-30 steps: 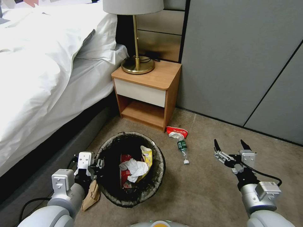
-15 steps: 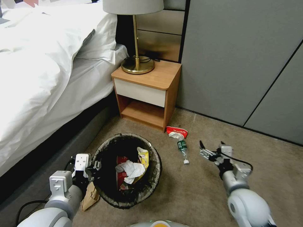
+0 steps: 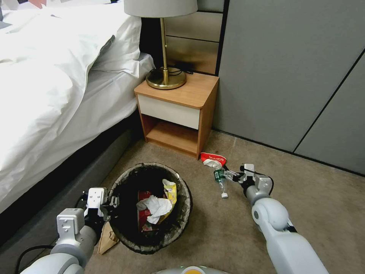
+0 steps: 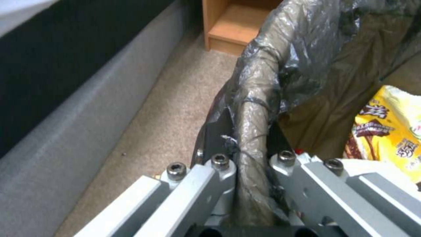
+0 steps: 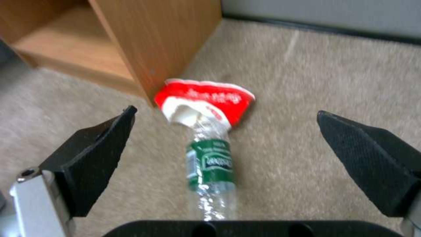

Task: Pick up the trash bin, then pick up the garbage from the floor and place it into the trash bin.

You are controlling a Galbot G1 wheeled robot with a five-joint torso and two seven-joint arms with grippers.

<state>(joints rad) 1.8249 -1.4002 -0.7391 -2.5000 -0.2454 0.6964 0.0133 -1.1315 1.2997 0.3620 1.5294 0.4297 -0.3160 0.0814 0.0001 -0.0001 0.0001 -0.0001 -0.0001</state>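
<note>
The trash bin (image 3: pixel 187 195), lined with a dark bag, is at the lower centre of the head view with a yellow wrapper (image 3: pixel 170 190), white tissue (image 3: pixel 156 206) and a red packet (image 3: pixel 143 215) inside. My left gripper (image 3: pixel 110 203) is shut on its near-left rim, and the left wrist view shows the bag-covered rim (image 4: pixel 253 131) pinched between the fingers. On the carpet lie a small plastic bottle (image 3: pixel 220 182) and a red crumpled packet (image 3: pixel 213 157). My right gripper (image 3: pixel 229 174) hovers open just over the bottle (image 5: pixel 210 161), one finger on each side, the red packet (image 5: pixel 210 97) beyond.
A wooden nightstand (image 3: pixel 178 110) with a brass lamp (image 3: pixel 164 57) stands behind the litter, its corner close to the red packet. The bed (image 3: pixel 57 87) runs along the left and grey wall panels (image 3: pixel 289 76) along the right. A brown paper bag (image 3: pixel 106 238) lies beside the bin under my left wrist.
My right arm has swung left and down from open carpet to the bottle, its fingers still open. The bin and my left gripper have shifted slightly left and nearer.
</note>
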